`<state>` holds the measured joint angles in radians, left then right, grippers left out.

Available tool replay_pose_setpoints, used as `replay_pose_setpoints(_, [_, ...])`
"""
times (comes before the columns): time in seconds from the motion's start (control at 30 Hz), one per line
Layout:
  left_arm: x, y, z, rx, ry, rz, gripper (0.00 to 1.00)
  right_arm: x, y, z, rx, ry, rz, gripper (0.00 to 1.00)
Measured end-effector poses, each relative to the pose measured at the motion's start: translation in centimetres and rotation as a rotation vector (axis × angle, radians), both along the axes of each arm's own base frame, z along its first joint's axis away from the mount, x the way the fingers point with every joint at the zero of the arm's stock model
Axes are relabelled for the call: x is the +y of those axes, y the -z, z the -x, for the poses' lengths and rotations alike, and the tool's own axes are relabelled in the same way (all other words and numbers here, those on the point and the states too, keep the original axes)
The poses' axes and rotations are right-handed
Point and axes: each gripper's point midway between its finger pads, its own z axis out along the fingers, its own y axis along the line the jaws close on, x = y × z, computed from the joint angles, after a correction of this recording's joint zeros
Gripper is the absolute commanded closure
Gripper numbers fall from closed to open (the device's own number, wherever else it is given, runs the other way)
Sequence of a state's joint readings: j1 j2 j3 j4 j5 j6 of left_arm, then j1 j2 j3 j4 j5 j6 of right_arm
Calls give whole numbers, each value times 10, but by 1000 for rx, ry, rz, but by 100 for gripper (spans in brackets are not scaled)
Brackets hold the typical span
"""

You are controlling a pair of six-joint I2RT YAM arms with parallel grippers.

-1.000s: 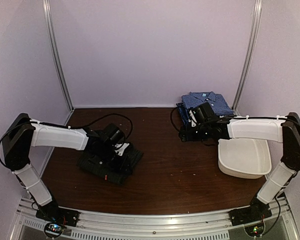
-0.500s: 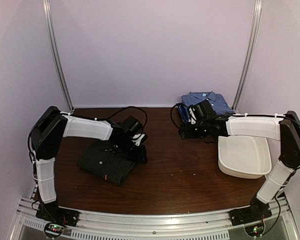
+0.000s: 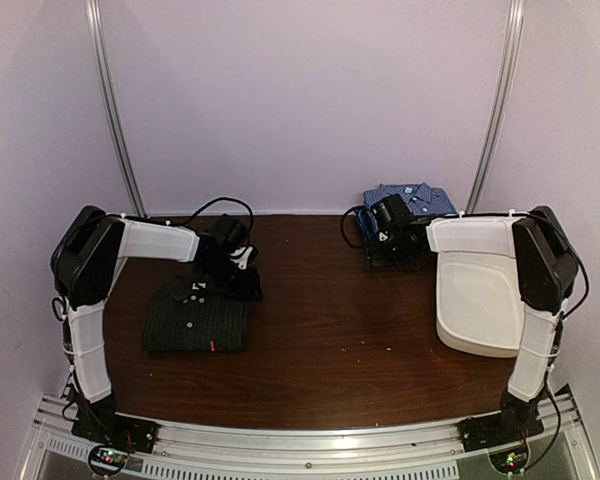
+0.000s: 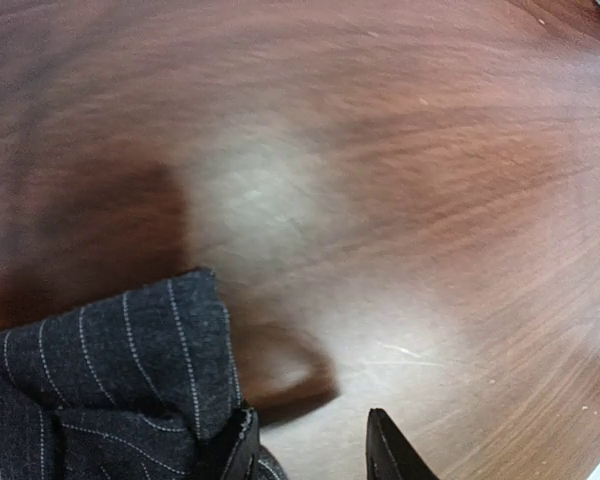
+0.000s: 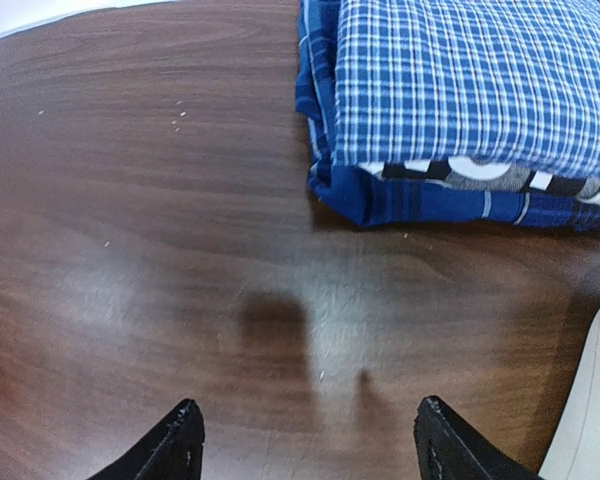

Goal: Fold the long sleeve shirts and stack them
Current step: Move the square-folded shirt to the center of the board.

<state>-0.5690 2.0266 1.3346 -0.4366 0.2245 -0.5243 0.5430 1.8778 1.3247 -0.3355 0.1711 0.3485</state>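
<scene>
The dark charcoal pinstriped shirt [image 3: 195, 318] lies folded on the left of the table, collar toward the back. My left gripper [image 3: 248, 288] hangs at its back right corner. In the left wrist view the left gripper [image 4: 315, 435] is open, with pinstriped cloth [image 4: 100, 380] against its left finger and bare table between the jaws. The blue checked shirt [image 3: 412, 199] lies folded on black, white and grey patterned cloth and blue plaid cloth at the back right. My right gripper [image 3: 382, 250] is open and empty just in front of that stack, as the right wrist view [image 5: 310, 420] also shows.
A white oblong plastic tub [image 3: 477, 300] stands on the right of the brown table, under my right arm; its rim shows in the right wrist view [image 5: 592, 420]. Metal posts stand at both back corners. Black cables loop behind both wrists.
The charcoal shirt has been shifted left and turned square to the table. My left gripper moved back and left to its back right corner. My right arm pulled back toward the blue stack.
</scene>
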Motion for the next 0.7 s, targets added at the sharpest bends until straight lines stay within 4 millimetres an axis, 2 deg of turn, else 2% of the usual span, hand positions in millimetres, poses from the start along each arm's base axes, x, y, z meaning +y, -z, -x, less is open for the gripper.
replay_pose_setpoints(0.1, [4,-3,-4,-4,10,2,62,-3,8,-24,-8,23,63,34])
replay_pose_setpoints(0.2, [-6,-15,-6,-26,46,22,62,-4,20,-46,-11,42,121,38])
replay_pose_setpoints(0.33, [-16,-45,-9,-80,80,59,62,-2,36,-73,-12,62,182,39])
replay_pose_setpoints(0.37, [-17,-63,-9,-109,89,76,62,-3,40,-78,-12,69,200,39])
replay_pose_setpoints(0.4, [-17,-66,-9,-114,91,80,62,-2,44,-82,-10,73,211,39])
replay_pose_setpoints(0.57, [-17,-115,-7,-207,104,129,62,-9,53,-97,-8,104,251,40])
replay_pose_setpoints(0.7, [-12,-134,-1,-241,107,146,62,-14,55,-109,-17,129,269,49])
